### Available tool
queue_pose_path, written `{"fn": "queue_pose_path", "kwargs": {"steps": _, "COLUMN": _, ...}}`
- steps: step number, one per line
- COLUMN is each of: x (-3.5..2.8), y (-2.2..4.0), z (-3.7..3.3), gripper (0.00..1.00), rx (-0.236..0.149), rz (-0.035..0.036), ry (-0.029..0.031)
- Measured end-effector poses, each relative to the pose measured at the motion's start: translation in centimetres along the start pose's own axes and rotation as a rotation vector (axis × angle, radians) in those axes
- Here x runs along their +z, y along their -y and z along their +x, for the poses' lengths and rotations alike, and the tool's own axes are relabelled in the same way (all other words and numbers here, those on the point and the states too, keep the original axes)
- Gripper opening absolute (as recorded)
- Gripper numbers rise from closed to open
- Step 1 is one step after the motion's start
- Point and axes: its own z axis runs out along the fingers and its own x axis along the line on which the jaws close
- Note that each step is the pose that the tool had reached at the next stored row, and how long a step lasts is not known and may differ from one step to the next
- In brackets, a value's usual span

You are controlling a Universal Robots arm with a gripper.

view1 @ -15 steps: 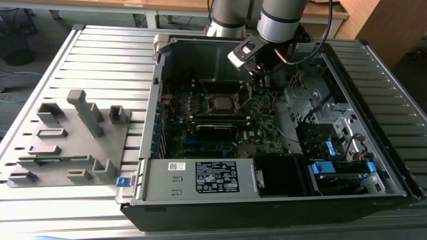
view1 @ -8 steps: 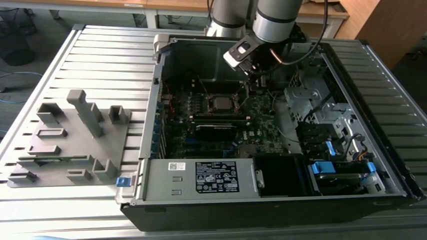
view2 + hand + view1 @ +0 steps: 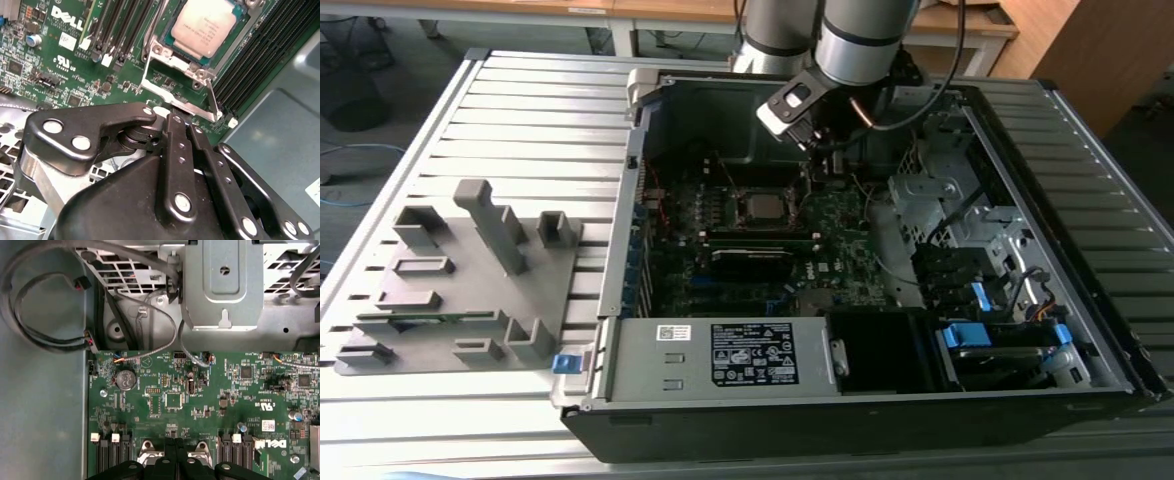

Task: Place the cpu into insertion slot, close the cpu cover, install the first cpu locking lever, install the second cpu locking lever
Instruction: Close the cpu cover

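My pincer (image 3: 183, 122) is squeezed narrow, fingertips together, parked just beside the cpu cover (image 3: 172, 61) edge. The cpu (image 3: 205, 26) sits in the open slot, just past my tips.

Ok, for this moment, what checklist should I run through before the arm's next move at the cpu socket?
1. cpu lying flat in the insertion slot: ok.
2. cpu cover down around the cpu: not yet, it looks raised in the second wrist view.
3. Locking lever beside the slot latched: cannot tell.
4. gripper shut, with its tips close to the slot's edge: ok.
5. Anything pinched between the gripper's tips: no.
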Motion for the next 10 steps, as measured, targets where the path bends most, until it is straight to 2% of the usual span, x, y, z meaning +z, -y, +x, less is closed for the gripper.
{"fn": "queue_pose_path", "kwargs": {"steps": 10, "x": 0.13, "y": 1.46, "z": -0.02, "gripper": 0.10, "rx": 0.000, "rz": -0.0001, "ry": -0.0002}}
